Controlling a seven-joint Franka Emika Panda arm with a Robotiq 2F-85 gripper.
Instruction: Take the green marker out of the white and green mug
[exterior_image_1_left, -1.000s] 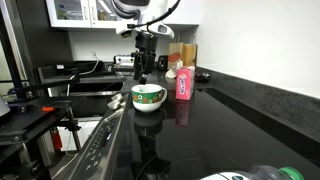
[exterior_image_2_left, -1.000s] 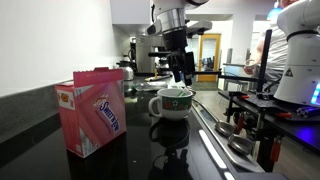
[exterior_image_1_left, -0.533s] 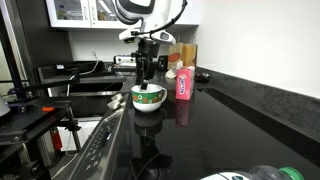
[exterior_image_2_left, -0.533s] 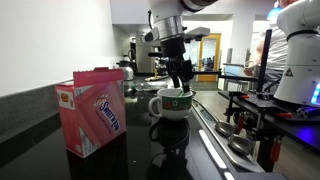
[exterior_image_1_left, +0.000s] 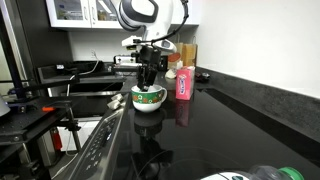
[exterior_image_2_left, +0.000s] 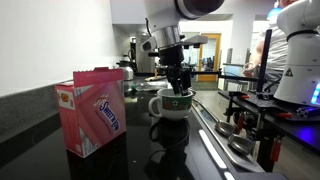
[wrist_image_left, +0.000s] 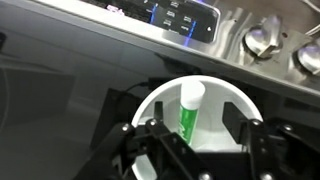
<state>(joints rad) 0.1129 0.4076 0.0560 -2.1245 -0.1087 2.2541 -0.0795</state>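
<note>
The white and green mug (exterior_image_1_left: 148, 97) stands on the black counter; it also shows in an exterior view (exterior_image_2_left: 176, 103). In the wrist view the mug (wrist_image_left: 158, 100) fills the lower middle, and the green marker (wrist_image_left: 188, 112) leans inside it with its white cap up. My gripper (exterior_image_1_left: 149, 86) has come down to the mug's mouth in both exterior views (exterior_image_2_left: 183, 90). In the wrist view its fingers (wrist_image_left: 190, 125) are spread apart inside the mug on either side of the marker, open, not touching it.
A pink carton (exterior_image_1_left: 184, 83) stands on the counter beside the mug and shows large in an exterior view (exterior_image_2_left: 97, 110). A stove with knobs (wrist_image_left: 262, 38) lies just past the mug. A metal rack (exterior_image_1_left: 30, 120) stands off the counter's edge.
My gripper has come down from above the mug to its mouth, with the fingers now around the marker. The mug and carton have not moved.
</note>
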